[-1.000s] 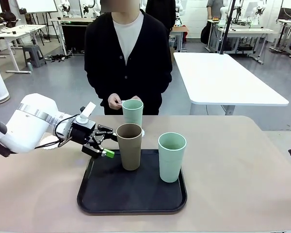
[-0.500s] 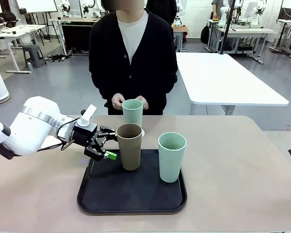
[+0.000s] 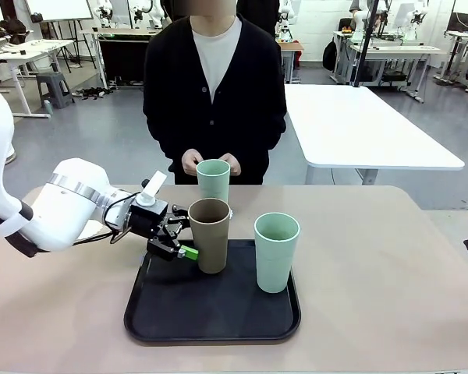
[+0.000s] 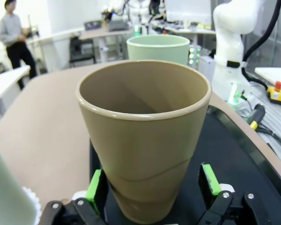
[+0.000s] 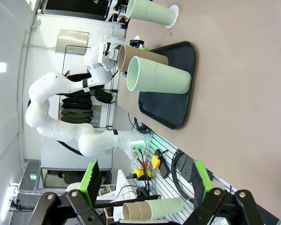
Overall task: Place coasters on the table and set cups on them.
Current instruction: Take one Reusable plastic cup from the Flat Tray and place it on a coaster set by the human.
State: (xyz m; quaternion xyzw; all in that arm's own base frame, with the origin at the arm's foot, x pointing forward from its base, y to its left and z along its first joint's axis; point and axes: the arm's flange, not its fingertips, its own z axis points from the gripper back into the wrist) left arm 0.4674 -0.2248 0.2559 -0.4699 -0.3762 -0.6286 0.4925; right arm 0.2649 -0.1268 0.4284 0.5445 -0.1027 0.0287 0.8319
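The beige table (image 3: 374, 265) spans the front view. A person (image 3: 214, 93) in a black cardigan stands at its far side, with hands (image 3: 189, 162) held at the waist just behind the far mint cup (image 3: 213, 179). The white left arm (image 3: 62, 210) reaches in low over the table toward the middle. A black tray (image 3: 210, 315) lies on the table near the robot's edge. Two tumblers stand upright on it: the light brown cup (image 3: 210, 234) at the middle of its far part and the near mint cup (image 3: 276, 251) to the right, apart from each other. The far mint cup stands upright on the table beyond the tray. The left gripper (image 3: 184, 238) has its jaws spread wide, one to each side of the brown cup's lower half. In the left wrist view one green pad (image 4: 209, 179) shows a gap to the wall, and I cannot tell whether the other touches. The right gripper (image 5: 146, 180) is spread open with nothing between its fingers, well back from the tray. A white scalloped coaster (image 5: 174, 14) lies under the far mint cup, with its edge showing beside the base.
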